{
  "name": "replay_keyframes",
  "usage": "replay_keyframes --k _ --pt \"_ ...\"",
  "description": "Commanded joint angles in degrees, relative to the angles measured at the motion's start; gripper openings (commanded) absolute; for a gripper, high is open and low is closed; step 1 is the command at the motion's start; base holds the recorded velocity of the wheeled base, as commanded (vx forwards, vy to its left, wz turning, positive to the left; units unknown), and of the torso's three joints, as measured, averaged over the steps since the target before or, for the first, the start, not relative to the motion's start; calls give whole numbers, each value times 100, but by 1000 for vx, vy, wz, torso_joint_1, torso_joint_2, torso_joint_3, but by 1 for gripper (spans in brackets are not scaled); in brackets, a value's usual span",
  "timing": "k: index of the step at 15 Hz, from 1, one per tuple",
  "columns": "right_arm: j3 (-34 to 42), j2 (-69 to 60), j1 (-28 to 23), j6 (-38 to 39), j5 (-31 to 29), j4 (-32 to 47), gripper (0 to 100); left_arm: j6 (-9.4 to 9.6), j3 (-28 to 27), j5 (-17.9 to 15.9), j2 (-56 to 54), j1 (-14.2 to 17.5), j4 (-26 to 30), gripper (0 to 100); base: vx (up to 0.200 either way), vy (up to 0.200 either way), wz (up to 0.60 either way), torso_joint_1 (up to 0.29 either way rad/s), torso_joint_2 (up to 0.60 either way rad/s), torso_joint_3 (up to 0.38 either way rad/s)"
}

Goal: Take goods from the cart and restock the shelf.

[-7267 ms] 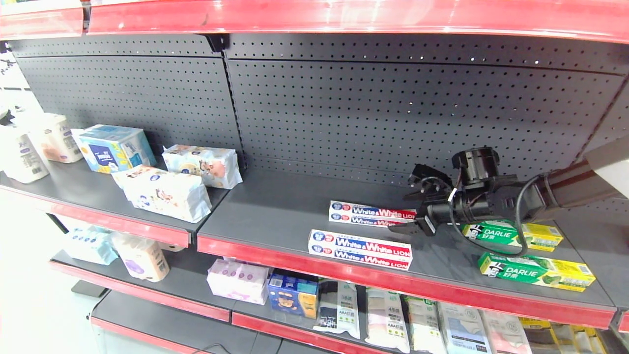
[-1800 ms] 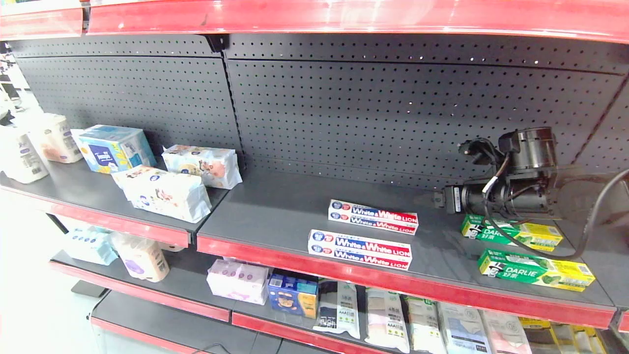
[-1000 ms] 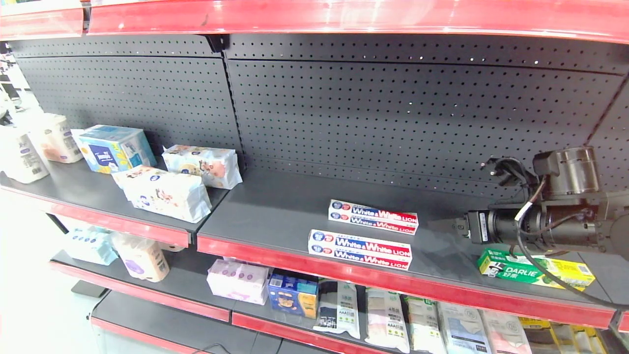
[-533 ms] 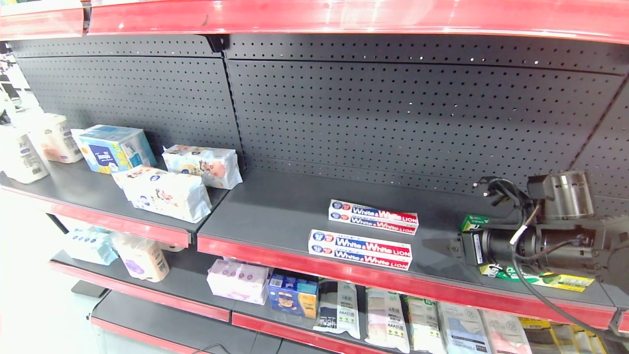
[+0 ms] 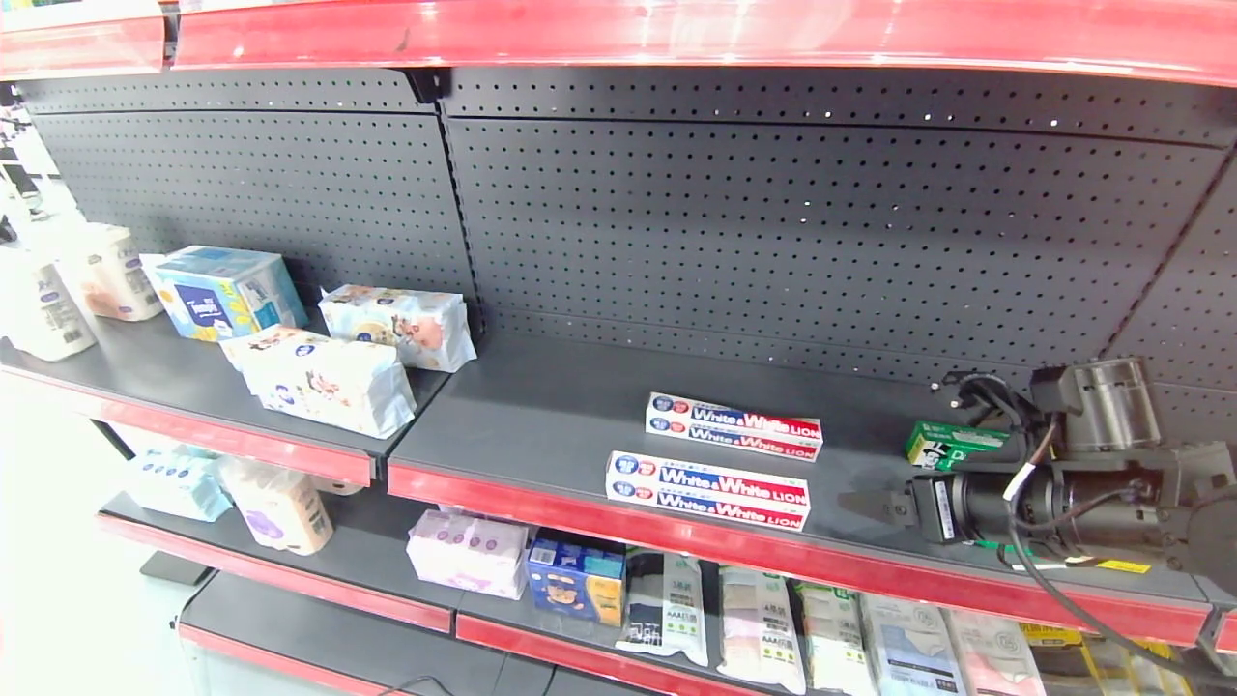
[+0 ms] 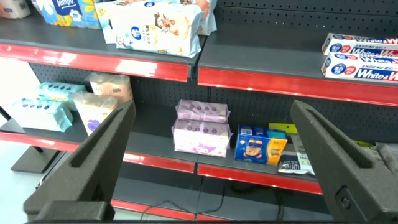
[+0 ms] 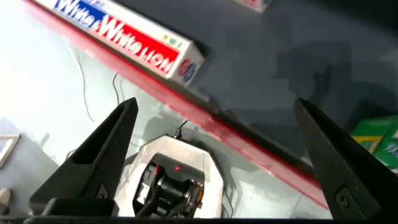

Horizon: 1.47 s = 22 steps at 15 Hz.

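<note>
1. My right gripper (image 5: 858, 505) hangs over the red front edge of the middle shelf (image 5: 580, 416), to the right of the white-and-red toothpaste boxes, with its tip pointing toward my left.
2. Its fingers (image 7: 102, 158) stand wide apart and nothing lies between them. In the right wrist view the shelf's red edge runs across the gap.
3. The front white-and-red toothpaste box (image 5: 707, 490) lies flat along that front edge, near my right fingertips but not touching them.
4. The rear white-and-red toothpaste box (image 5: 733, 426) lies flat just behind the front one, parallel to it and set a little further right.
5. A green toothpaste box (image 5: 952, 443) lies deeper on the same shelf, behind my right wrist, and the arm hides its far end.
6. A yellow box end (image 5: 1121, 566) shows under my right arm at the shelf front. I cannot tell more of that box.
7. My left gripper (image 6: 211, 165) sits low, facing the lower shelves. Its fingers (image 6: 87, 158) are spread wide and hold nothing.
8. Ahead of it two purple tissue packs (image 6: 201, 127) are stacked, with a blue box (image 6: 252, 143) just beside them.
9. On the middle shelf's left bay lie white tissue packs (image 5: 324, 377) and a blue tissue pack (image 5: 227, 290).
</note>
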Motion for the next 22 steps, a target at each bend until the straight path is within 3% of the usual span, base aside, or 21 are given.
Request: replay_keyframes --k 1,10,22 --pt "-233 334 -96 37 -29 -4 100 -2 1 0 7 2 -1 100 0 0 0 0 0 0" --pt "-707 1028 501 169 -618 -127 100 -2 1 0 7 2 -1 100 0 0 0 0 0 0" --pt "-945 1221 475 775 -1093 -109 100 -2 1 0 7 2 -1 100 0 0 0 0 0 0"
